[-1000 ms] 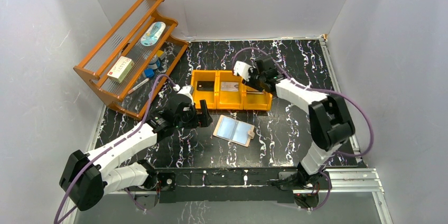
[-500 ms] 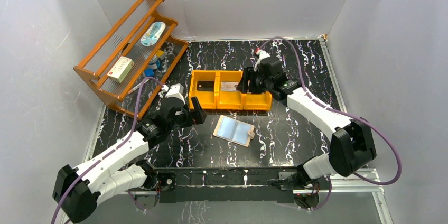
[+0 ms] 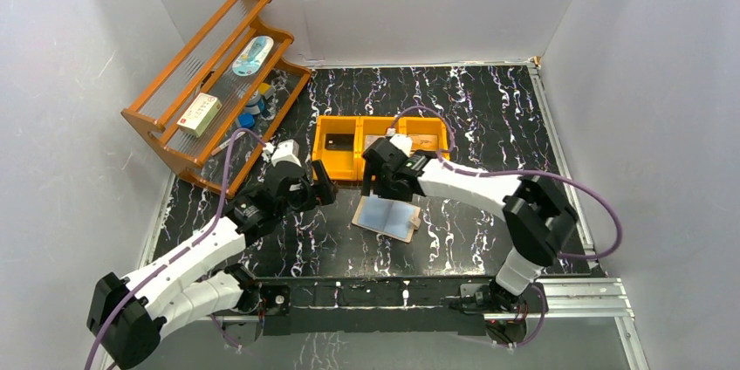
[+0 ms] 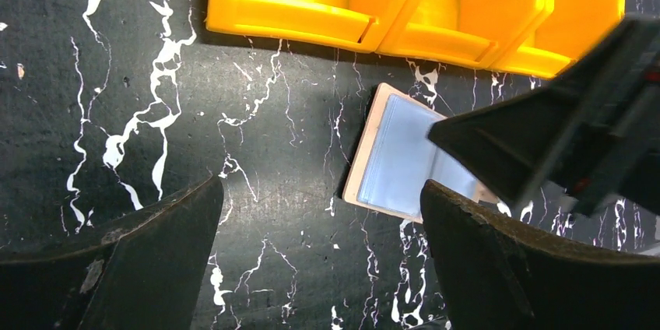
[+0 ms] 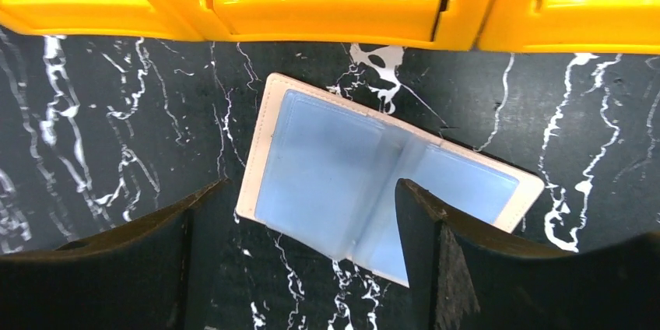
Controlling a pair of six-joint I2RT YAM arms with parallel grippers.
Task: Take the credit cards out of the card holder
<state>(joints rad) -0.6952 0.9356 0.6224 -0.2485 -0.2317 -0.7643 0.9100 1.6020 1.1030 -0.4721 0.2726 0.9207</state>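
Note:
The card holder (image 3: 389, 215) lies opened flat on the black marbled table, beige rim up and blue sleeve panels showing, in front of the orange tray. In the right wrist view the card holder (image 5: 366, 178) fills the middle. My right gripper (image 5: 311, 186) hangs open just above its left panel, nothing between the fingers. My right gripper (image 3: 380, 181) sits over the holder's left panel. My left gripper (image 3: 324, 188) stands open to the holder's left, apart from it. The card holder (image 4: 401, 160) is partly hidden there by the right gripper's dark body. Whether credit cards sit in the sleeves I cannot tell.
The orange three-compartment tray (image 3: 359, 163) stands right behind the holder; a dark flat thing (image 3: 339, 139) lies in its left compartment. An orange wooden rack (image 3: 166, 117) with small packets and bottles leans at the back left. White walls close in three sides.
My right arm swung from over the orange tray down toward me to the card holder, and its jaws opened wider. The left arm moved slightly left and is still drifting slowly.

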